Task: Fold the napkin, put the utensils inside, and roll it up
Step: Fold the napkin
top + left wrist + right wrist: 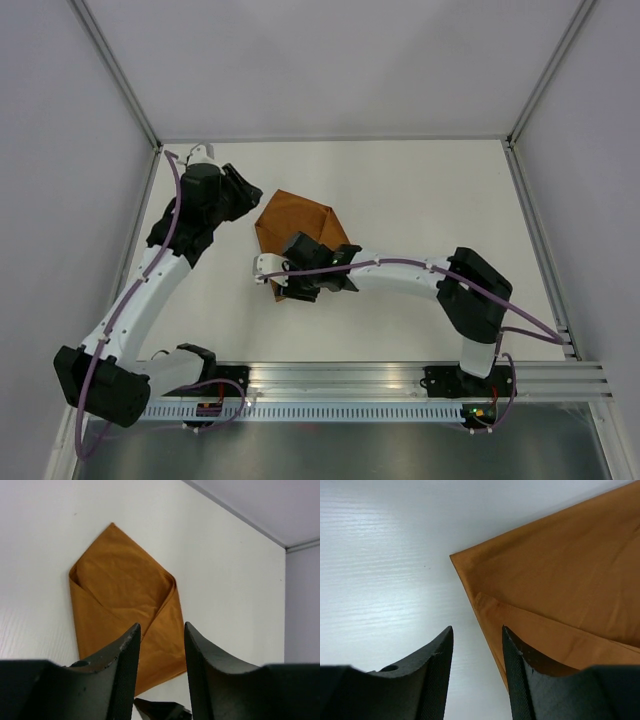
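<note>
The rust-brown napkin (300, 215) lies folded into a pointed, envelope-like shape on the white table. It shows whole in the left wrist view (125, 595), with two flaps crossing over its middle. My left gripper (248, 197) is open and empty just left of the napkin; in its own view the gripper (161, 630) hovers over the napkin's near part. My right gripper (298, 286) is open and empty at the napkin's near corner. In the right wrist view the gripper (476, 632) straddles the napkin's (560, 575) hemmed edge. No utensils are in view.
The white table (420, 200) is fenced by a metal frame and grey walls. A metal rail (400, 385) carrying the arm bases runs along the near edge. The right arm's forearm (400, 272) stretches across the middle.
</note>
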Available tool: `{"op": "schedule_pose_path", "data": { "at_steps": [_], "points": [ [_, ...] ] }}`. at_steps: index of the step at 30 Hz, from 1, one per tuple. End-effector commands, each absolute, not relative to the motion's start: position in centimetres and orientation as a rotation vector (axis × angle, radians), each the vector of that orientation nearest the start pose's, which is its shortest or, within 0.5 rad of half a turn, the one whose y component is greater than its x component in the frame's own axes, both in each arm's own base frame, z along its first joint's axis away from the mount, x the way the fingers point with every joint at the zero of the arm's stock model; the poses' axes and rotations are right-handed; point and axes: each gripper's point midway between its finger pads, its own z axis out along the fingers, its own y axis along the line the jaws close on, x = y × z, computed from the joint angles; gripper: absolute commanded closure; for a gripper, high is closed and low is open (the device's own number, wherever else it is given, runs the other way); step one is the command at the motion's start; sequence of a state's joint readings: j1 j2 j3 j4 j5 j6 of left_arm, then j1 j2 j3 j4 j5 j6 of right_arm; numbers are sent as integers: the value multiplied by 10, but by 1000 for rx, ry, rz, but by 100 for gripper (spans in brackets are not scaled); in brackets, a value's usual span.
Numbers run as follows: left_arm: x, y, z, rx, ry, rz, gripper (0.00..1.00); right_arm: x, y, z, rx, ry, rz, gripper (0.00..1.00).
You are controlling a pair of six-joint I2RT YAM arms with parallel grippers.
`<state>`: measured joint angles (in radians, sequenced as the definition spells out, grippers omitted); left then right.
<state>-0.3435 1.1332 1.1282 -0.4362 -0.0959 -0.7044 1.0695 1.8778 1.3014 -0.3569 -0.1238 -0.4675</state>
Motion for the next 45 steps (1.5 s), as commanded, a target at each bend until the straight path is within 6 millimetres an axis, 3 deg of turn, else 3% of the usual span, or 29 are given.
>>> {"op": "schedule_pose_path", "data": {
  "at_steps": [1,5,6,11,12,15,20,28,45],
  "points": [
    [357,-118,256,-570,2003,-560,55,233,384,103,-1660,1781,335,50],
    [366,-96,220,-678,2040,-448,68,265,347,119,-1515,1864,264,53],
    [366,-91,205,-702,2067,-420,74,281,332,123,-1460,1900,244,54],
    [369,-70,139,-820,2189,-289,96,337,279,119,-1250,2050,130,59],
    [370,-67,130,-831,2203,-268,98,350,263,115,-1196,2088,109,60],
    [372,-66,102,-846,2270,-220,98,370,240,97,-1140,2166,62,63],
    [378,-64,73,-852,2339,-161,98,391,225,70,-1102,2236,29,66],
    [384,-68,30,-837,2453,-113,98,387,229,46,-1115,2299,76,68],
    [413,-99,9,-669,2572,-229,98,344,231,36,-1163,2406,225,70]
  ]
}}
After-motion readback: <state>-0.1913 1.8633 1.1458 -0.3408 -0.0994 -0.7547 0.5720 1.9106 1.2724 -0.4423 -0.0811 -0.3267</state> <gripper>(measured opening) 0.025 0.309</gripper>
